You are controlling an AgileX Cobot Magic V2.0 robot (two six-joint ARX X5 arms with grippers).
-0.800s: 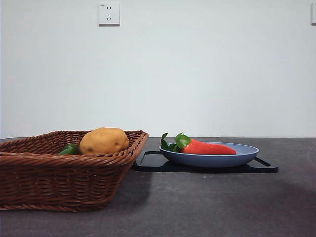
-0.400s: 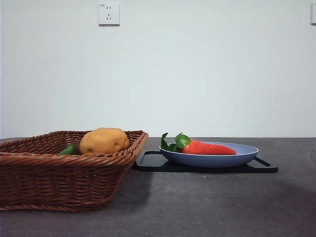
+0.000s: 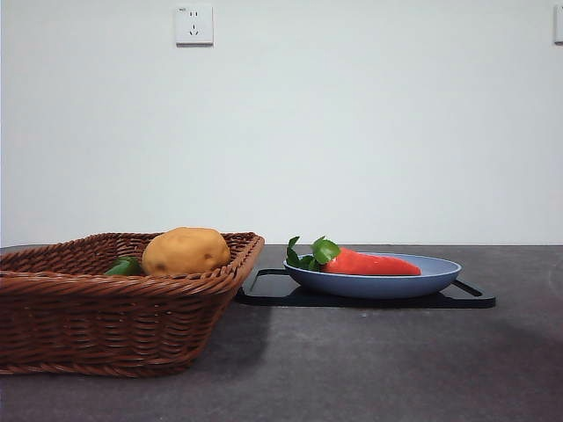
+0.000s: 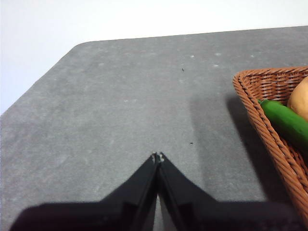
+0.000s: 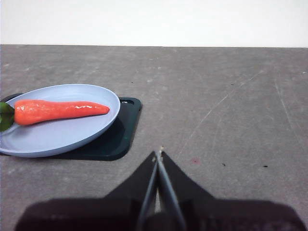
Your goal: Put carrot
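On the table, leftmost: a brown wicker basket [image 3: 106,308] stands near the front, wide and low, with its woven rim sloping outward.
Basket contents: a rounded tan-yellow potato [image 3: 186,251] sits against the far right part of the basket; a green cucumber [image 3: 125,266] lies just beside it on its left, mostly hidden by the rim in the front view and seen as a smooth green length in the left wrist view.
Left gripper: the left gripper [image 4: 158,156] hangs over bare grey table [image 4: 120,110] beside the basket's outer wall, jaws clenched tip to tip with nothing between them.
Middle: a flat black tray [image 3: 273,290] lies on the table just right of the basket, close to its corner.
Plate: a blue-grey plate [image 3: 378,283] rests on the tray, covering most of it.
Carrot: the carrot [image 3: 369,263] lies on its side in the plate, green leaves toward the basket, tapered tip pointing away to the right.
Right gripper: the right gripper [image 5: 159,154] is above bare table near the tray's corner, apart from plate and carrot, jaws pressed together and holding nothing.
Background: a white wall with a white socket [image 3: 194,25] high up.
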